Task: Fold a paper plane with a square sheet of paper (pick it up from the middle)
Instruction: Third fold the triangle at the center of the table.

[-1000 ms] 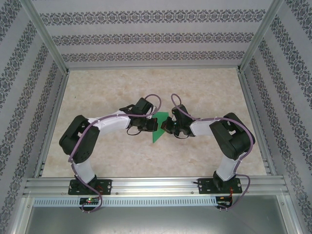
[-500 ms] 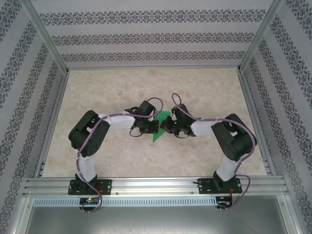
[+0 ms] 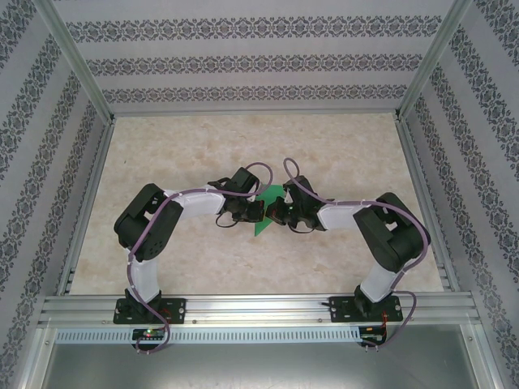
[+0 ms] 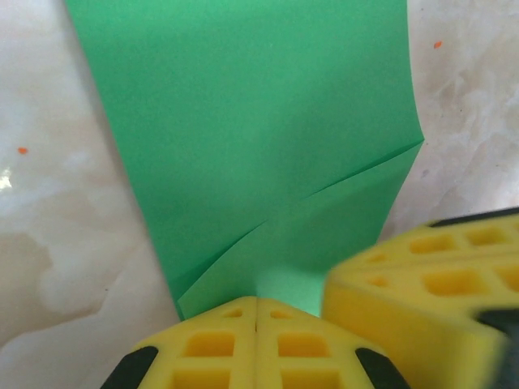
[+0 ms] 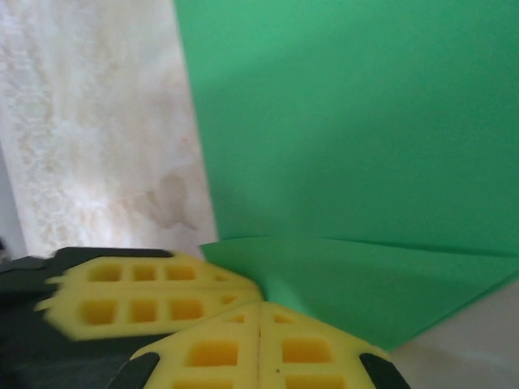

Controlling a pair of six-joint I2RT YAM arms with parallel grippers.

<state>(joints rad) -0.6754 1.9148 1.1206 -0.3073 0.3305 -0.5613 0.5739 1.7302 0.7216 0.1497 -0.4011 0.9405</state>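
Note:
The square sheet of paper (image 3: pixel 262 225) is bright green and partly folded, with slanted flaps showing in the left wrist view (image 4: pixel 259 121) and the right wrist view (image 5: pixel 349 121). It lies mid-table, pinched between both arms. My left gripper (image 3: pixel 255 211) is shut on the paper's near edge (image 4: pixel 256 301), its yellow pads pressed together. My right gripper (image 3: pixel 273 213) is shut on the opposite side of the paper (image 5: pixel 259 306). The two grippers almost touch: the right one's yellow finger (image 4: pixel 422 275) crowds the left wrist view, and the left one's fingers (image 5: pixel 146 296) show beside the right jaws.
The marble-patterned table (image 3: pixel 340 154) stretches bare around the arms. Patterned walls and an aluminium frame (image 3: pixel 243 312) enclose it on all sides.
The left arm has swung its elbow inward and its gripper has moved down. The right gripper has edged left. Less green paper shows between them.

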